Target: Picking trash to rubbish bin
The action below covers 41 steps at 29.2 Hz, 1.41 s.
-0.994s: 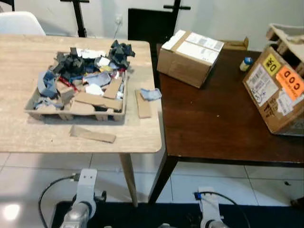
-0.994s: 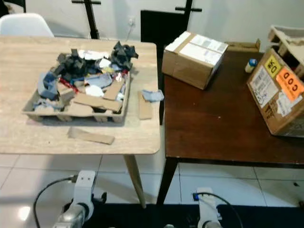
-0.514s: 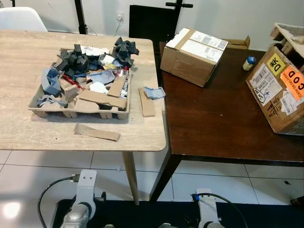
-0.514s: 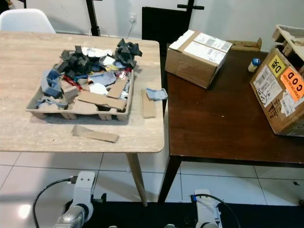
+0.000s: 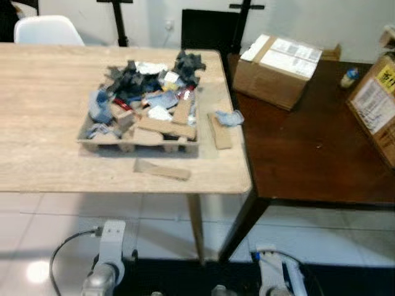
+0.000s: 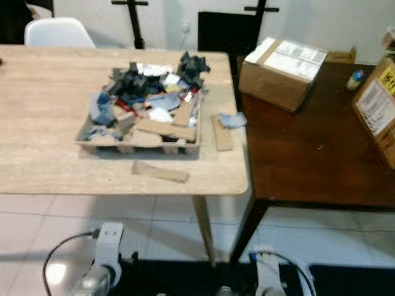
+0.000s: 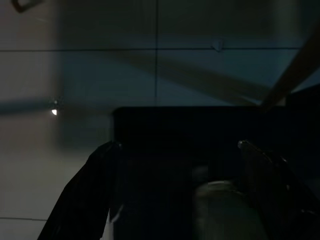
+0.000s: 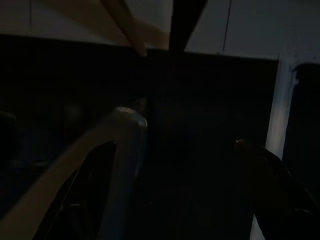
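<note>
A cardboard tray (image 5: pixel 92 137) heaped with paper and cardboard scraps (image 5: pixel 150 98) sits on the light wooden table (image 5: pixel 43 92) (a loose cardboard strip (image 5: pixel 162 170) lies just in front). Both arms hang low: left gripper (image 7: pixel 175 150) and right gripper (image 8: pixel 172 150) each with fingers spread, holding nothing.

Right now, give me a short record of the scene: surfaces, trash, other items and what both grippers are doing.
surfaces: light wooden table beside dark wooden table
trash tray: cardboard tray on the light table, heaped with paper and cardboard scraps
loose trash: cardboard strip in front of the tray; cardboard strip and crumpled blue scrap to its right
other items: cardboard box and small bottle on the dark table; white chair behind
left gripper: open, hanging low over the floor
right gripper: open, hanging low
</note>
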Tool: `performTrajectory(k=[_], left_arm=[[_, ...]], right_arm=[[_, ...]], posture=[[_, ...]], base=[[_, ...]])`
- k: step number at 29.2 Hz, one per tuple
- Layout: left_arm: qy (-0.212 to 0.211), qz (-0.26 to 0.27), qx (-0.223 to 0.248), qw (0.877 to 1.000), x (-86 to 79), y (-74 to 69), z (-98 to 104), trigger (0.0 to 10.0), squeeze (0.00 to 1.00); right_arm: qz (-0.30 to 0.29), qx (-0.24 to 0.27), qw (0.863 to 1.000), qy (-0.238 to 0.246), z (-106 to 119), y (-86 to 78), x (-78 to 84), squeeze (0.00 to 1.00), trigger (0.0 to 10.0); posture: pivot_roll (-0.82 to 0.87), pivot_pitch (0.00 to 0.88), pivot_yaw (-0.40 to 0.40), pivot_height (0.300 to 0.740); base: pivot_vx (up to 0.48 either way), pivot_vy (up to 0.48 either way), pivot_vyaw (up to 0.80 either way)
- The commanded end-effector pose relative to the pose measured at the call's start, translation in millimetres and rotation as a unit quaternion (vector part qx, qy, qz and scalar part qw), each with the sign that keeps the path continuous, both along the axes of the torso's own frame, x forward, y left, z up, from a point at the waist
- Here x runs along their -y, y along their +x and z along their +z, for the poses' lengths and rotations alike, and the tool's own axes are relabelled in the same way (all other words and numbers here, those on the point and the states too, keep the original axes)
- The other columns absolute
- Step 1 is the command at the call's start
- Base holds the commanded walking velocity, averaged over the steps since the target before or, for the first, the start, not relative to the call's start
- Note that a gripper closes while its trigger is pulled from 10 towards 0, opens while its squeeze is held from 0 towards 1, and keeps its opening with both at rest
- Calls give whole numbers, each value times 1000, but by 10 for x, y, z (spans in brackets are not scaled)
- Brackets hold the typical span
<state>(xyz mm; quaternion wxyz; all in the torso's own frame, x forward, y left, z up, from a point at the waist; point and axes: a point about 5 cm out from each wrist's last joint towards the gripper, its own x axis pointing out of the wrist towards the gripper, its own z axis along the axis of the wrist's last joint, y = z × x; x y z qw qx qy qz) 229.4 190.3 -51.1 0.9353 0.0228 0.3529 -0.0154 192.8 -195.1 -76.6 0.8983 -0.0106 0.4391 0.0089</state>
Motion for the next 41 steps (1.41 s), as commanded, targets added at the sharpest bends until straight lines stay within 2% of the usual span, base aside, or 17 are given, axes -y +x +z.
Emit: performTrajectory(k=[1,10,23,25,26,27,28,29,30,31,32,35,36,37,38,40,41], left_arm=[[12,-4,-18,1000,-31,-76,-52,10000,0],[26,-6,-38,999,-65,-123,-88,10000,0],[30,-15,-20,999,-85,-95,-54,10000,0],[56,-59,-2,997,-131,-51,4,10000,0],[56,-59,-2,997,-131,-51,4,10000,0],[89,-124,15,988,-138,-20,58,10000,0],[89,-124,15,988,-138,-20,58,10000,0],[101,-168,24,980,-129,-10,88,10000,0],[109,-230,40,966,-111,4,144,10000,0],[109,-230,40,966,-111,4,144,10000,0],[113,-270,49,955,-95,7,180,10000,0],[53,-375,62,923,-52,29,377,10000,0],[22,-397,70,915,-35,65,498,10000,0],[22,-397,70,915,-35,65,498,10000,0],[-6,-414,81,907,-18,131,674,10000,0],[-6,-414,81,907,-18,131,674,10000,0],[-23,-427,99,898,4,206,859,10000,0]], right_arm=[[-6,-16,1000,2,-46,-85,2,0,10000],[-10,-18,1000,2,-54,-104,9,0,10000],[-7,-13,1000,3,-41,-77,7,0,10000],[10,12,1000,10,15,19,-13,0,10000],[10,12,1000,10,15,19,-13,0,10000],[32,33,999,28,70,102,-39,0,10000],[32,33,999,28,70,102,-39,0,10000],[53,41,997,36,97,141,-58,0,10000],[91,51,993,58,141,193,-97,0,10000],[91,51,993,58,141,193,-97,0,10000],[117,57,989,72,169,223,-125,0,10000],[218,84,967,104,307,333,-177,0,10000],[259,93,954,116,371,371,-192,0,10000],[259,93,954,116,371,371,-192,0,10000],[301,104,939,131,455,416,-203,0,10000],[301,104,939,131,455,416,-203,0,10000],[333,116,924,145,543,464,-210,0,10000]], posture=[[67,144,-48,740],[64,151,-44,740],[68,147,-47,740],[68,147,-49,740],[68,147,-49,740],[70,145,-55,740],[70,145,-55,740],[70,146,-58,740],[73,146,-59,740],[73,146,-59,740],[73,146,-59,740],[73,147,-61,740],[74,149,-60,740],[74,149,-60,740],[74,149,-60,740],[74,149,-60,740],[76,148,-60,740]], base=[[0,0,0],[0,-427,0],[0,0,0],[0,0,0],[0,0,0],[0,0,0],[0,0,0],[0,0,0],[0,0,0],[0,0,0],[0,0,0],[0,0,0],[0,0,0],[0,0,0],[0,0,0],[0,0,0],[0,0,0]])
